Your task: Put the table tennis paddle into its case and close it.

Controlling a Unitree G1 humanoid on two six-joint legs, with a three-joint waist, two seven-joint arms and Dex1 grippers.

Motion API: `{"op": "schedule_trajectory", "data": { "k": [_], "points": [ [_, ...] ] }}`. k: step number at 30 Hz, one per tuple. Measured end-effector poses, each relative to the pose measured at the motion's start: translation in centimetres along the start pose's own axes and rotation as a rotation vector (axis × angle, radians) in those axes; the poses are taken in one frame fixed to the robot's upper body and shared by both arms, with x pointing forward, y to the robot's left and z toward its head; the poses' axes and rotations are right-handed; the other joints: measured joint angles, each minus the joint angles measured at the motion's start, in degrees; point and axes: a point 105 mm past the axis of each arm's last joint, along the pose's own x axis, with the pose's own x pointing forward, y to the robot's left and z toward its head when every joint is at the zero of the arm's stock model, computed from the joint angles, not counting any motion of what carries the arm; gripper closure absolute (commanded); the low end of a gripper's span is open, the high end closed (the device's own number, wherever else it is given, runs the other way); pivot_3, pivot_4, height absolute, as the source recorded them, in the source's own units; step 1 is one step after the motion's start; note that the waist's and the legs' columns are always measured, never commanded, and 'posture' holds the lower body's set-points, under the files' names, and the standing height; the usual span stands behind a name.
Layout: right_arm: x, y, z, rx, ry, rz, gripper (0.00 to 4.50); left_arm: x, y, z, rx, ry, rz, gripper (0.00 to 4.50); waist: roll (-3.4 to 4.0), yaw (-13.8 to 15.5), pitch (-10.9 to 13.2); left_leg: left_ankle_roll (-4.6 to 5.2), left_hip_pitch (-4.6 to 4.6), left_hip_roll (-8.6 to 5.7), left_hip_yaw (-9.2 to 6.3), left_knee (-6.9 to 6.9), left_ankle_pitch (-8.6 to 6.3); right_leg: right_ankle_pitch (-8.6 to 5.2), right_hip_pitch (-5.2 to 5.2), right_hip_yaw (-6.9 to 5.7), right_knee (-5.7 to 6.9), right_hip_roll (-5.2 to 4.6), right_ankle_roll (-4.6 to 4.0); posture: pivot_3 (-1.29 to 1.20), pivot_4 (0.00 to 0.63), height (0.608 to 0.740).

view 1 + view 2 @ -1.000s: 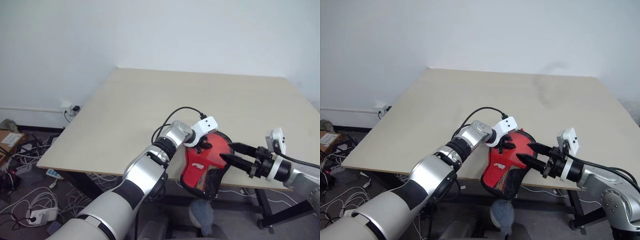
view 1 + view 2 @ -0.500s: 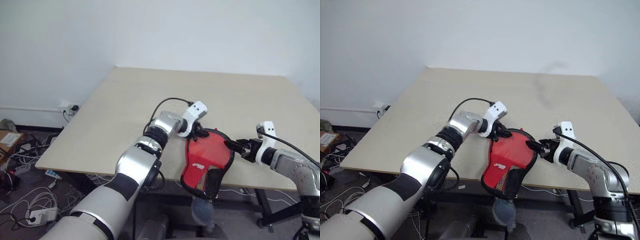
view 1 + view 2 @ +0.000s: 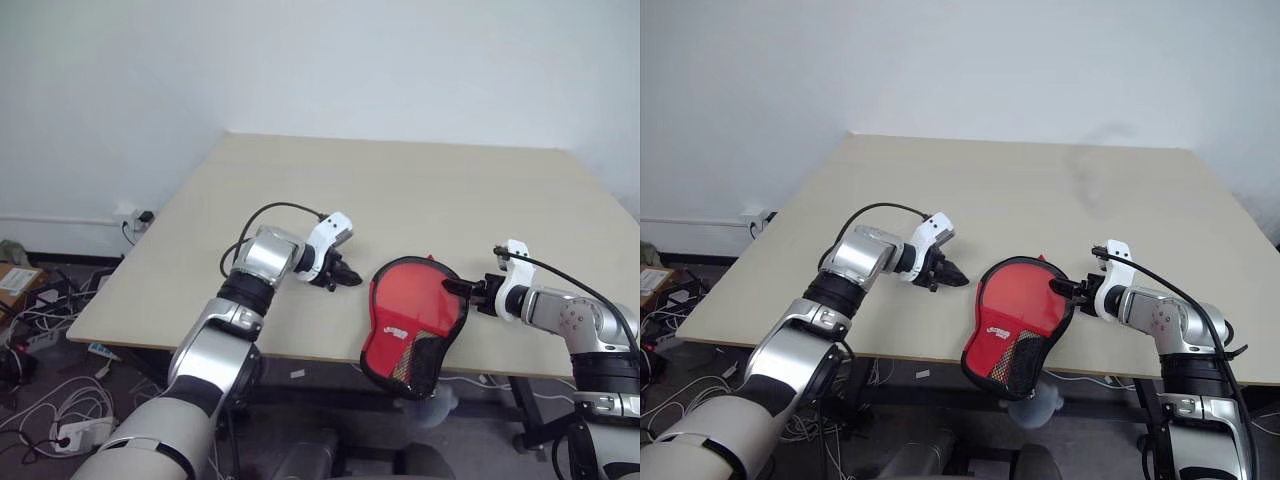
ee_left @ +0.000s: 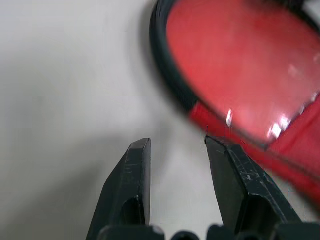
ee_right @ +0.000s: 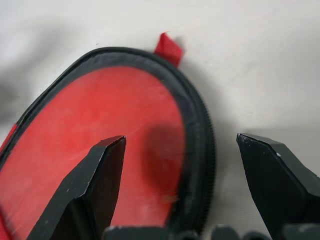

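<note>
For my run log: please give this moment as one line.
case: on table edge, overhanging | left gripper: open, empty, beside case | right gripper: open, straddling case rim

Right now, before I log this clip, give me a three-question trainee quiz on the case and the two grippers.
1. True or false: the left gripper is clamped on the case.
2. Which part of the case hangs past the table edge? A) the round end B) the narrow mesh end C) none of it
3. Fill in: the right gripper has its open fingers on either side of the case's black ____ edging.

Key
1. False: it is open over bare table, beside the case.
2. B
3. zip
</note>
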Motion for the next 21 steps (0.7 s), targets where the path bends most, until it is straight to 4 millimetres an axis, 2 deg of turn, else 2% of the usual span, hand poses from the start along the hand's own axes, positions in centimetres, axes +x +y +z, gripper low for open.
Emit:
{"op": "schedule_trajectory", "data": {
  "k": [3, 10, 21],
  "points": [
    [-0.2, -0.5, 0.1, 0.052, 0.011, -0.007, 1.28, -0.4, -0.3, 0.1, -0.005, -0.013, 0.007, 2.74, 0.00, 0.0, 0.0, 0.01, 0.01, -0.13, -0.01, 0.01, 0.00, 0.00, -0.13, 0.22, 0.10, 0.00, 0.00, 0.00, 0.000, 0.688],
    [-0.3, -0.7, -0.1, 0.082, 0.030, -0.002, 3.71, -0.2, -1.0, -1.1, -0.054, -0.012, -0.009, 2.74, 0.00, -1.0, 0.0, -0.03, 0.13, -0.13, -0.09, -0.04, 0.02, 0.03, -0.19, 0.29, 0.21, 0.07, -0.02, 0.00, 0.000, 0.688],
    [-0.3, 0.3, -0.8, 0.058, 0.104, 0.037, 3.71, -0.3, -1.4, -0.5, -0.057, -0.036, -0.016, 2.74, 0.00, -1.2, 0.0, -0.03, 0.23, -0.13, -0.08, -0.07, 0.01, 0.03, -0.18, 0.44, 0.21, 0.14, -0.03, 0.00, 0.000, 0.688]
  ]
}}
